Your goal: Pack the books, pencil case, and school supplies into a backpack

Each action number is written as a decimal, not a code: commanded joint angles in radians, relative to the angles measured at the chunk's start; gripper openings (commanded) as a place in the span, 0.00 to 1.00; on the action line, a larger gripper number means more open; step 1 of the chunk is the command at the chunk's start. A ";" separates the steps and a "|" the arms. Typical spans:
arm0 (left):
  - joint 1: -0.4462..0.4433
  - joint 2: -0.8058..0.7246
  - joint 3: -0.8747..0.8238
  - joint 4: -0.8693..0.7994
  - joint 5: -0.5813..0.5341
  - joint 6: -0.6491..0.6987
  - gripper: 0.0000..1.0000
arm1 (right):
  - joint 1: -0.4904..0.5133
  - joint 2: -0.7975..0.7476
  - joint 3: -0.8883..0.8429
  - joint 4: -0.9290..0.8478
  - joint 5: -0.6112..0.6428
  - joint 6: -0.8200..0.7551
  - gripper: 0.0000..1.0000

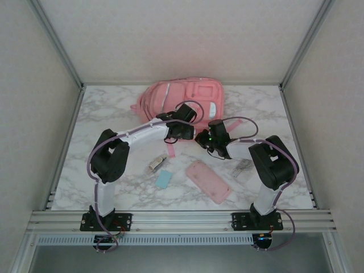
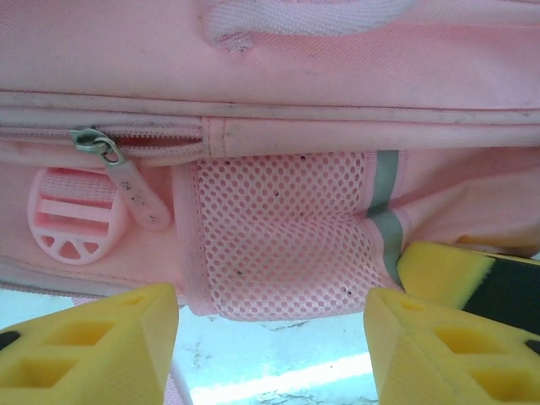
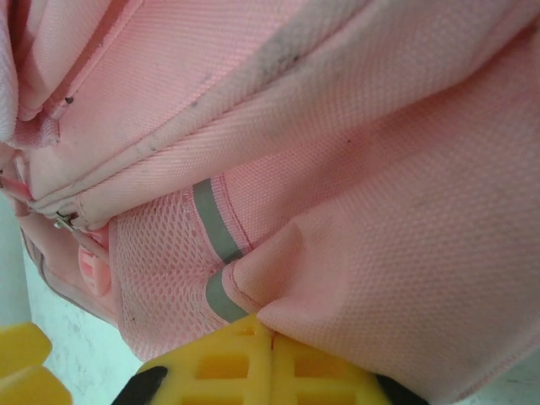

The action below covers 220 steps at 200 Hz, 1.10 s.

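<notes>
Left wrist view: your left gripper (image 2: 270, 337) has its yellow fingers (image 2: 93, 342) spread at the lower corners with nothing between them. The backpack (image 2: 337, 118) fills the frame just beyond the tips, and its mesh side pocket (image 2: 287, 228) sits centred over the gap. The zipper pull (image 2: 131, 190) and a round pink buckle (image 2: 72, 224) are at middle left.

Right wrist view: your right gripper (image 3: 272, 359) has its jaws pressed together at the bottom centre, tips against a fold of the pink fabric beside the grey stripe (image 3: 215, 224). You cannot tell whether any cloth is caught in the seam between them.

Top view: both wrists meet at the backpack's near edge, in the centre of the frame. The bag lies flat at upper centre.
- The pencil case (image 1: 208, 181) lies lower centre, well apart from both grippers.
- The light-blue block (image 1: 163, 179) and the silvery stubby item (image 1: 154, 165) lie near each other, left of the case.

Surface: white marble-pattern table (image 1: 114, 114), with pale walls (image 1: 170, 34) on three sides and an aluminium rail (image 1: 182, 217) along the bottom, where the arm bases are bolted.

Hard to read: from above, both sets of fingertips are hidden under the wrists. A greyish item (image 1: 242, 168) beside the right arm is too small to identify. Both wrist views cut the backpack off at the top and sides.
</notes>
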<state>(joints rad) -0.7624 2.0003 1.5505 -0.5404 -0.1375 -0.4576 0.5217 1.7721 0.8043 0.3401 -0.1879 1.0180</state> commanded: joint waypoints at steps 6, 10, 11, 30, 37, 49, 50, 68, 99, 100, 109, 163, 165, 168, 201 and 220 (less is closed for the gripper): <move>0.020 0.050 0.049 -0.062 -0.062 0.022 0.58 | 0.023 0.014 0.004 0.034 -0.061 0.016 0.00; 0.020 0.053 0.051 -0.062 -0.071 0.022 0.58 | 0.023 0.015 0.004 0.033 -0.062 0.016 0.00; 0.020 0.053 0.051 -0.061 -0.073 0.021 0.57 | 0.023 0.015 0.003 0.034 -0.061 0.016 0.00; 0.020 0.049 0.046 -0.048 -0.126 0.023 0.55 | 0.025 0.014 0.000 0.034 -0.061 0.015 0.00; 0.021 0.045 0.042 -0.039 -0.149 0.027 0.53 | 0.025 0.016 0.000 0.035 -0.061 0.013 0.00; 0.029 0.043 0.036 -0.022 -0.179 0.034 0.49 | 0.026 0.018 -0.004 0.039 -0.064 0.014 0.00; 0.029 0.043 0.035 -0.022 -0.180 0.034 0.49 | 0.026 0.019 -0.003 0.039 -0.064 0.014 0.00; 0.051 0.060 0.039 0.000 -0.181 0.035 0.41 | 0.026 0.023 -0.003 0.043 -0.069 0.014 0.00; 0.081 0.104 0.063 0.009 -0.165 0.039 0.38 | 0.026 0.019 -0.006 0.041 -0.068 0.011 0.00; 0.081 0.106 0.063 0.009 -0.165 0.039 0.38 | 0.027 0.018 -0.006 0.040 -0.067 0.011 0.00; 0.087 0.117 0.062 0.012 -0.160 0.039 0.38 | 0.026 0.016 -0.007 0.040 -0.066 0.010 0.00; 0.125 0.165 0.077 0.078 -0.124 0.043 0.39 | 0.030 0.015 -0.004 0.033 -0.064 0.002 0.00; 0.126 0.166 0.078 0.080 -0.122 0.043 0.40 | 0.030 0.015 -0.004 0.032 -0.065 0.000 0.00; 0.126 0.170 0.081 0.080 -0.120 0.043 0.40 | 0.030 0.015 -0.002 0.030 -0.063 0.000 0.00; 0.126 0.208 0.124 0.064 -0.074 0.043 0.46 | 0.032 0.019 0.001 0.025 -0.060 -0.003 0.00; 0.128 0.232 0.125 0.044 -0.064 0.042 0.32 | 0.031 0.021 0.001 0.024 -0.057 -0.002 0.00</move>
<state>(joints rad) -0.6445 2.1735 1.6501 -0.5133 -0.2382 -0.4168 0.5243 1.7786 0.8040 0.3565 -0.2054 1.0325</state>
